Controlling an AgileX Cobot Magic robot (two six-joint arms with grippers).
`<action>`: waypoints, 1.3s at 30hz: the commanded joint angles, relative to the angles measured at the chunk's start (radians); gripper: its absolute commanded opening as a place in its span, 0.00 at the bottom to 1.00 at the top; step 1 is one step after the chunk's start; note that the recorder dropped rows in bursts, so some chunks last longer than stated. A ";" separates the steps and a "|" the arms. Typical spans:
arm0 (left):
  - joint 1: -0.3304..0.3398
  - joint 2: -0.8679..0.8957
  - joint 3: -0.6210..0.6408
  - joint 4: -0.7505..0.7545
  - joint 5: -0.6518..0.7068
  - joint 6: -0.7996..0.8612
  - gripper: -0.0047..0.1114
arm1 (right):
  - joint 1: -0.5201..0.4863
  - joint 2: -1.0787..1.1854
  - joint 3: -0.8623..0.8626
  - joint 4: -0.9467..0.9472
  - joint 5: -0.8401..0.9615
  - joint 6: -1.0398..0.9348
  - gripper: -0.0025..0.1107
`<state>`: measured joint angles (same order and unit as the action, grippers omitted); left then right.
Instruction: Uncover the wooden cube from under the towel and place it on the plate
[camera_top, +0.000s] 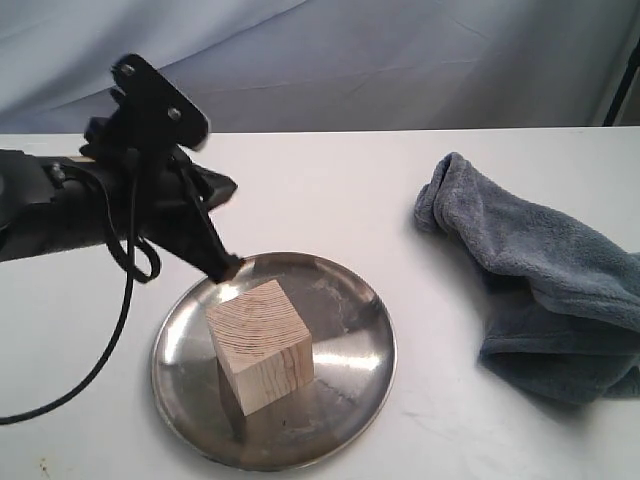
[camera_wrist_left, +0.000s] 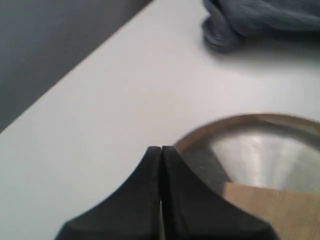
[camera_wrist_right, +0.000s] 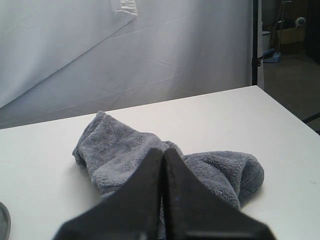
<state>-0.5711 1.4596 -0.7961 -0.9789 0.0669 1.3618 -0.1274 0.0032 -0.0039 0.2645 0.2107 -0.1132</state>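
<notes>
The wooden cube (camera_top: 262, 345) stands on the steel plate (camera_top: 345, 385), uncovered, its grain showing; a corner of the cube (camera_wrist_left: 280, 210) shows in the left wrist view beside the plate (camera_wrist_left: 265, 150). My left gripper (camera_top: 225, 268) hangs high above the plate's far-left rim, behind the cube, shut with nothing between its fingers (camera_wrist_left: 161, 150). The blue-grey towel (camera_top: 545, 275) lies crumpled at the right of the table. My right gripper (camera_wrist_right: 163, 152) is shut and empty, and the towel (camera_wrist_right: 125, 150) lies beyond it in the right wrist view. The right arm does not show in the exterior view.
The white table (camera_top: 330, 190) runs back to a grey backdrop cloth (camera_top: 400, 60). A black cable (camera_top: 95, 365) hangs from the left arm down to the table at the left. The table's right edge (camera_wrist_right: 287, 110) shows in the right wrist view.
</notes>
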 joint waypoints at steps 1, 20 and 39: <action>0.002 -0.004 0.000 0.158 0.265 0.057 0.04 | 0.001 -0.003 0.004 0.002 -0.001 -0.008 0.02; 0.004 0.009 -0.133 1.301 0.852 -1.543 0.04 | 0.001 -0.003 0.004 0.002 -0.001 -0.008 0.02; 0.545 0.121 -0.347 1.037 1.042 -1.553 0.04 | 0.001 -0.003 0.004 0.002 -0.001 -0.008 0.02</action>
<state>-0.0857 1.5907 -1.1435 0.0596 1.0896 -0.1804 -0.1274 0.0032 -0.0039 0.2645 0.2107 -0.1132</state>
